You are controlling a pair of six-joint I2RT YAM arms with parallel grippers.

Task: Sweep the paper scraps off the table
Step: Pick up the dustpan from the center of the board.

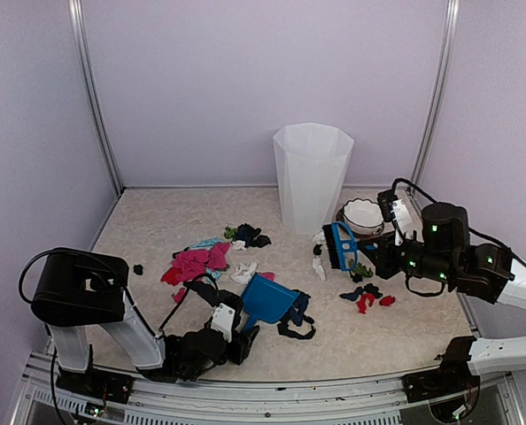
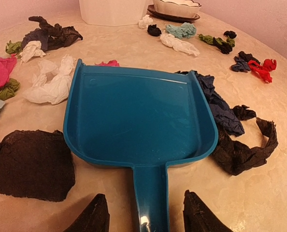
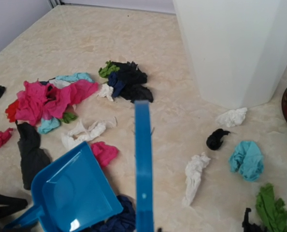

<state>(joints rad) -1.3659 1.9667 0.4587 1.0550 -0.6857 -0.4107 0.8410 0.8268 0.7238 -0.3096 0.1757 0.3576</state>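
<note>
Paper scraps lie all over the table [image 1: 157, 221]: a pink heap [image 1: 192, 263], black and green bits [image 1: 248, 235], white bits [image 1: 243, 273], red and dark bits [image 1: 369, 299]. A blue dustpan [image 1: 267, 301] lies flat among them. In the left wrist view my left gripper [image 2: 148, 215] is open, its fingers either side of the dustpan's handle [image 2: 150, 198] without touching it. The pan [image 2: 138, 116] is empty. My right gripper [image 1: 362, 251] is shut on a blue brush [image 1: 340, 245], held above the table; it shows edge-on in the right wrist view [image 3: 143, 169], where the fingers are hidden.
A tall white bin [image 1: 312, 177] stands at the back centre. A white scalloped bowl [image 1: 363, 215] sits on a dark plate to its right. A black sheet [image 2: 30, 164] lies left of the pan, dark crumpled paper [image 2: 230, 130] against its right side. Walls close in on three sides.
</note>
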